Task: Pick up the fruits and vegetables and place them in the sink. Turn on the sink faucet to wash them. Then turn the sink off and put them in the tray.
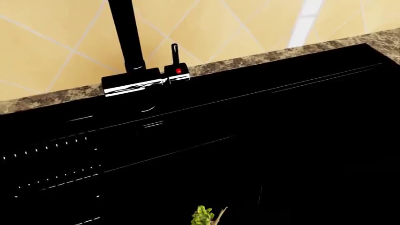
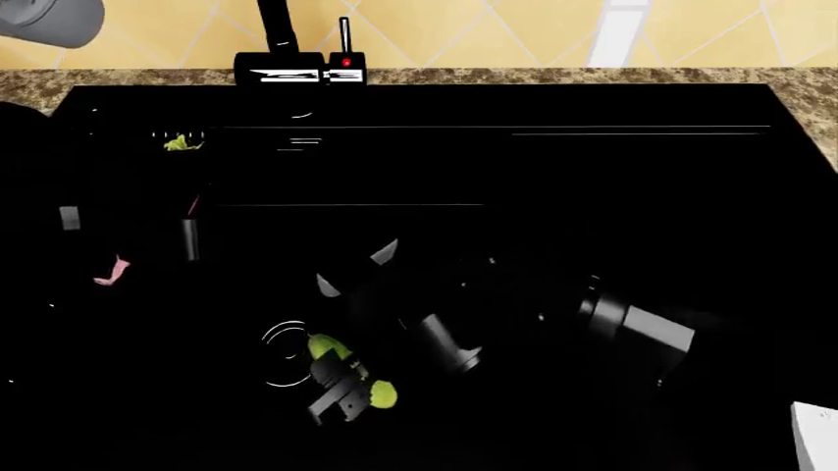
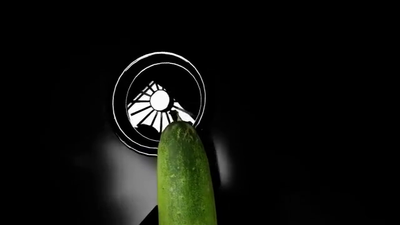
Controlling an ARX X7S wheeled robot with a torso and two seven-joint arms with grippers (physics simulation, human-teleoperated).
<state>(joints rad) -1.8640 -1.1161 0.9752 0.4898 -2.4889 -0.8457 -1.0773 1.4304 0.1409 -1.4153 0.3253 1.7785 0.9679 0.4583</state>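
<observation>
We are looking down into the glossy black sink (image 2: 629, 108), set in the speckled granite worktop (image 2: 550, 75) below a yellow tiled wall (image 2: 458, 29). Our right claw (image 2: 343, 385) is reaching low into the basin, and it is gripping the light-green cucumber (image 2: 324, 349); green ends are showing on both sides of the dark jaws in the head view. In the right wrist view the cucumber (image 3: 185, 178) is pointing its tip toward the round drain (image 3: 159, 101), whose white rings and spokes are shining just beyond the tip. We cannot tell whether the cucumber is touching the basin floor.

At the back rim the sink faucet (image 2: 281, 44) is standing on its black-and-chrome base, with the small upright lever (image 2: 344, 49) and its red dot just beside the spout. The left wrist view is showing the same faucet (image 1: 128, 42) and lever (image 1: 175, 61) from nearer, with the ribbed drainer lines (image 1: 56, 159) to one side.

Our left arm is showing only as a dark mass at the left of the head view, and we cannot tell how its claw is standing. Near it a pink piece, seemingly the radish (image 2: 112, 273), is peeking out, and its small leafy green top (image 2: 181, 144) is showing farther back. The same leafy top (image 1: 203, 215) is appearing at the edge of the left wrist view.
</observation>
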